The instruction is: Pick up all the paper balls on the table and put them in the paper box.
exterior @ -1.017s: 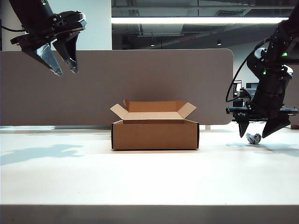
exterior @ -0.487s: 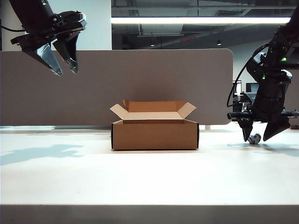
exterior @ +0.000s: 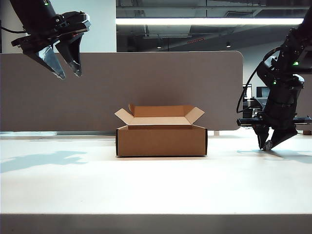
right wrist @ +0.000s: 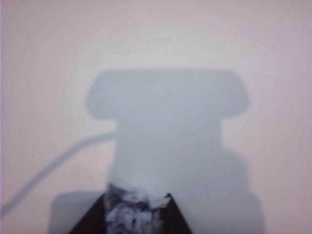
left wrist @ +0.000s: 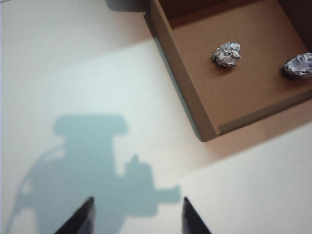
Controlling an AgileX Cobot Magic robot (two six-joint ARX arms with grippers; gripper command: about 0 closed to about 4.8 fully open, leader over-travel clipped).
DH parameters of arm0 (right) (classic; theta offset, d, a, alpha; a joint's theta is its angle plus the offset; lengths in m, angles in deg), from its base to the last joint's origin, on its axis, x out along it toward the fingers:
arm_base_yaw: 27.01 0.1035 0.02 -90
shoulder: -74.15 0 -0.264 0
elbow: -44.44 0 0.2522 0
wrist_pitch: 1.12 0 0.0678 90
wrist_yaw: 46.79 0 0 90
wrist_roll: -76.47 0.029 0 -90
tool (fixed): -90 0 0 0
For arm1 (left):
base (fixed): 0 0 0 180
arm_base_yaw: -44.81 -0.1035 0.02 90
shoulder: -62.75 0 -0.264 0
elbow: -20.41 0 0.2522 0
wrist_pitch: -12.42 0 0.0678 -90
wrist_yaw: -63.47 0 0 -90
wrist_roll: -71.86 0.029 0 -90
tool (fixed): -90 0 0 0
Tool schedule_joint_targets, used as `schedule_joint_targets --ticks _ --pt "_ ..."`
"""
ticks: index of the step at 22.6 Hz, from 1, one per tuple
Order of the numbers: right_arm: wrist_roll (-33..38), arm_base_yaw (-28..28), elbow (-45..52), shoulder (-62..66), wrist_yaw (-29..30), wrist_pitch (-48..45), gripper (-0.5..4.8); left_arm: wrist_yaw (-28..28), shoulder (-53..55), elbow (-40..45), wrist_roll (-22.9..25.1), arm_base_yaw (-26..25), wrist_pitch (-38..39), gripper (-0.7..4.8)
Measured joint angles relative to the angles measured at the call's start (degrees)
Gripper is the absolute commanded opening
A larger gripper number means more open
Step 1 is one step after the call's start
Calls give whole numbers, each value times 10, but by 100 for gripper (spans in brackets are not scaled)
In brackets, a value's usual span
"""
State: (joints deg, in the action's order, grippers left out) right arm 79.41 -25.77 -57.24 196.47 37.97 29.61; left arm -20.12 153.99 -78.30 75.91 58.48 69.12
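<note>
The brown paper box stands open in the middle of the white table. In the left wrist view two paper balls lie on the floor of the paper box. My right gripper is down on the table at the far right. Its fingers press on both sides of a third paper ball, which fills the gap of the right gripper. High above the table's left side, my left gripper hangs open and empty, and the left gripper looks down beside the box.
A grey-brown divider panel runs along the back of the table behind the box. The box's flaps stand spread outward. Shadows of both arms fall on the tabletop.
My right gripper sank onto the table and its fingers closed in around the paper ball, which now hardly shows between them. The left arm stayed still.
</note>
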Motion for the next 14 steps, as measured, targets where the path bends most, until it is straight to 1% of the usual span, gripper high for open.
schedule_joint_targets --ticks 10,13,14 --pt "0 0 -5 0 3 5 146 0 0 0 2 0 0 215" --pt "6 1 -30 -7 58 23 146 0 0 0 2 0 -5 215" --pt "15 2 -40 -12 89 25 146 0 0 0 2 0 -6 215"
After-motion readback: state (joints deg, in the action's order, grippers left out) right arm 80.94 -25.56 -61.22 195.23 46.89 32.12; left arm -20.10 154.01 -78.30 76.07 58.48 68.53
